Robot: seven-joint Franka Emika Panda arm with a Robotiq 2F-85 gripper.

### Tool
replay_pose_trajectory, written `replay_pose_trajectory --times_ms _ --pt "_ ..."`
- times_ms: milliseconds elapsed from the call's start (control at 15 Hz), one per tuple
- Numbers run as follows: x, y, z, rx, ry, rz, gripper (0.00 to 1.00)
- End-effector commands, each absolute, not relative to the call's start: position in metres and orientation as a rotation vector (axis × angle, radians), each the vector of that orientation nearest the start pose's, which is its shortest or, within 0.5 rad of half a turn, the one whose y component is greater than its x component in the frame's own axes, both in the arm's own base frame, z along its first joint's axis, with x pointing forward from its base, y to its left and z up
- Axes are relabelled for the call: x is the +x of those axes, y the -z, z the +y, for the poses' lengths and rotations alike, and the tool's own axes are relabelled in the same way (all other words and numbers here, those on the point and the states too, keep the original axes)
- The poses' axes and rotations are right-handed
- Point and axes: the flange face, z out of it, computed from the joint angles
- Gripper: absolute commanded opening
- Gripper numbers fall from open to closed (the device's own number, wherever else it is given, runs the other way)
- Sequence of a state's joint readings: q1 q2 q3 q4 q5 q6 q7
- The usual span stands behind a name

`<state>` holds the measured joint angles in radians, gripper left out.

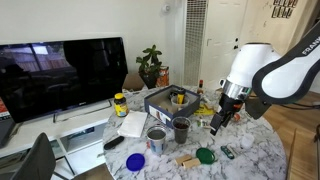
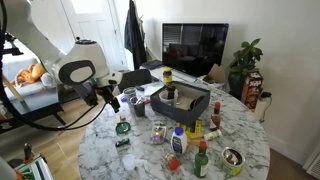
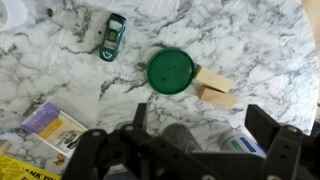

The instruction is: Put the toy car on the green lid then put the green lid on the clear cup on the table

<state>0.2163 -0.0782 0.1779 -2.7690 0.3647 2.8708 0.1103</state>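
- Teal-and-dark toy car [image 3: 112,36] lies on the marble table [image 3: 270,50], near the top of the wrist view and left of centre. It appears to be on its wheels, though it is too small to be sure.
- Its long axis runs nearly top to bottom of that view with a slight tilt, so its narrow width lies across the picture.
- The green lid [image 3: 170,71] lies flat on the table, near the car but apart from it, lower and to the right in the wrist view. The car is not yet on the lid.
- A wooden block [image 3: 213,87] sits just beside the lid's right rim. Whether the two touch cannot be told.
- The gripper [image 3: 200,118] enters from the bottom edge of the wrist view with its jaws spread wide and nothing pinched between them.
- In an exterior view the gripper [image 1: 217,120] hangs above the table, clear of it.
- Governing relation: from the gripper the lid lies almost straight ahead, and the car lies beyond it and off to the left.
- The jaws open along the left-right line of the wrist view, which matches the car's width.
- Judgement: the pick calls for a shift forward and left, little or no wrist turn, then a descent.
- The clear cup [image 1: 181,129], dark and smoky, stands upright further in on the table, apart from the lid, with a grey cup [image 1: 156,138] beside it.
- Judgement on risk: the car is small and could skid if the jaws close off centre.
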Motion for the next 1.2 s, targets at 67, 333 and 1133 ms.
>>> replay_pose_trajectory --times_ms 67,333,1133 --pt "0.380 -0.251 0.136 -2.977 0.209 0.088 1.00" --pt "0.381 -0.252 0.137 -2.975 0.213 0.087 1.00" --pt "0.382 -0.196 0.101 -3.035 0.091 0.149 1.00"
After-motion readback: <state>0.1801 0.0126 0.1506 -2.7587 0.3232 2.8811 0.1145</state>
